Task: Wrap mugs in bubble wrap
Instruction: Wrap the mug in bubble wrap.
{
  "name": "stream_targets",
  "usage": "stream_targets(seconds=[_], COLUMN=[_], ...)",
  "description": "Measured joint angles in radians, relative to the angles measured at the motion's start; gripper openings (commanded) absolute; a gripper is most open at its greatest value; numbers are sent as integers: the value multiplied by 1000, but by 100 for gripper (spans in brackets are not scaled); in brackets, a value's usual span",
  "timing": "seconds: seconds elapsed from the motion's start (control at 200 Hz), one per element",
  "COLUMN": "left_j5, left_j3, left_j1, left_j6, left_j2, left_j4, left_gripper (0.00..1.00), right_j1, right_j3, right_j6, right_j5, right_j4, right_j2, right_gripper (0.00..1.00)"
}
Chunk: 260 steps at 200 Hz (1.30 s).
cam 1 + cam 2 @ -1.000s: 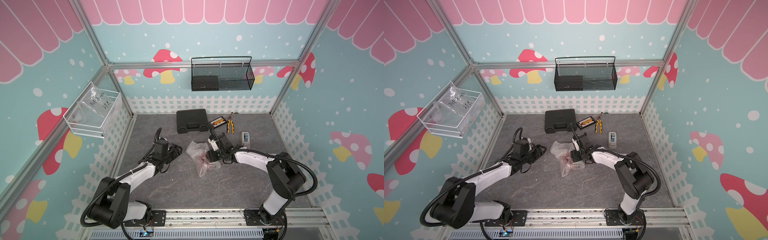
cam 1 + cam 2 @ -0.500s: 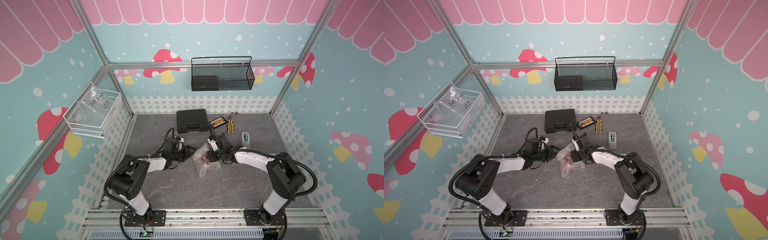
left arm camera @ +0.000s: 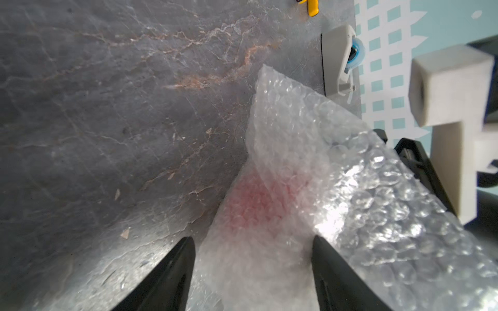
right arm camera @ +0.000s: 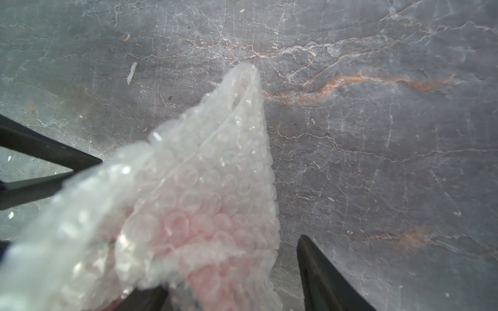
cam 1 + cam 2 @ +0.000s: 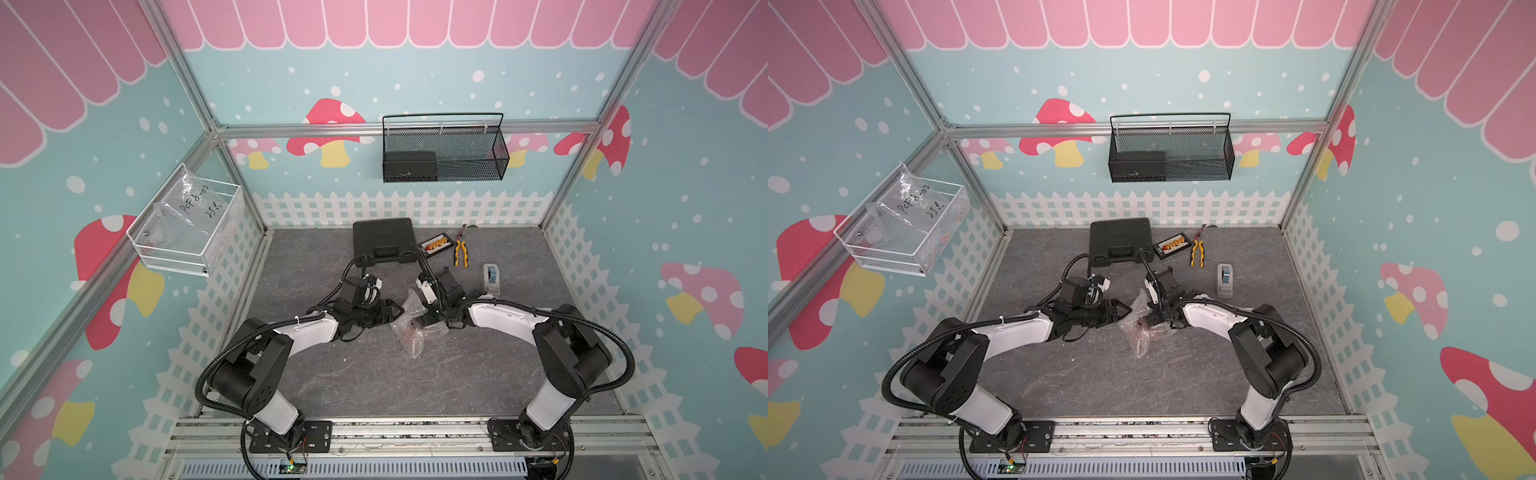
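Crinkled bubble wrap [image 5: 409,328] veiling red mug [image 3: 253,202], left hand [image 3: 252,239], right hand [image 5: 429,320], jaws spread

Both top views are bright, evenly lit from above and sharp, with only faint shadows on the tabletop [image 5: 374,374]. In the wrist views, glare flares on the bubble wrap [image 3: 336,215], and its nearest folds are out of focus.
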State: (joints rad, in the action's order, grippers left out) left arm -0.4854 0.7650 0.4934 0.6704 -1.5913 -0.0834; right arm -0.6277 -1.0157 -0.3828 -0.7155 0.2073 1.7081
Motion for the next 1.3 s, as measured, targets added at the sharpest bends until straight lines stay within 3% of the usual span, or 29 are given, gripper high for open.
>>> stream_targets(seconds=[0.31, 0.535, 0.766, 1.056, 1.301], left_j5=[29, 29, 46, 201, 308], left_j3=[-18, -13, 18, 140, 231], left_j1=[8, 32, 80, 130, 161], left_j6=[4, -3, -18, -78, -117], left_j2=[137, 77, 34, -18, -80], left_j4=[42, 67, 106, 287, 379], left_gripper=[78, 74, 77, 70, 65], right_j1=[-2, -2, -2, -3, 22], right_j3=[0, 0, 0, 0, -1], right_j6=[0, 0, 0, -1, 40], right_j5=[2, 3, 8, 25, 64], right_j4=[0, -2, -2, 2, 58], right_j2=[0, 0, 0, -16, -159], right_gripper=[65, 65, 65, 67, 71])
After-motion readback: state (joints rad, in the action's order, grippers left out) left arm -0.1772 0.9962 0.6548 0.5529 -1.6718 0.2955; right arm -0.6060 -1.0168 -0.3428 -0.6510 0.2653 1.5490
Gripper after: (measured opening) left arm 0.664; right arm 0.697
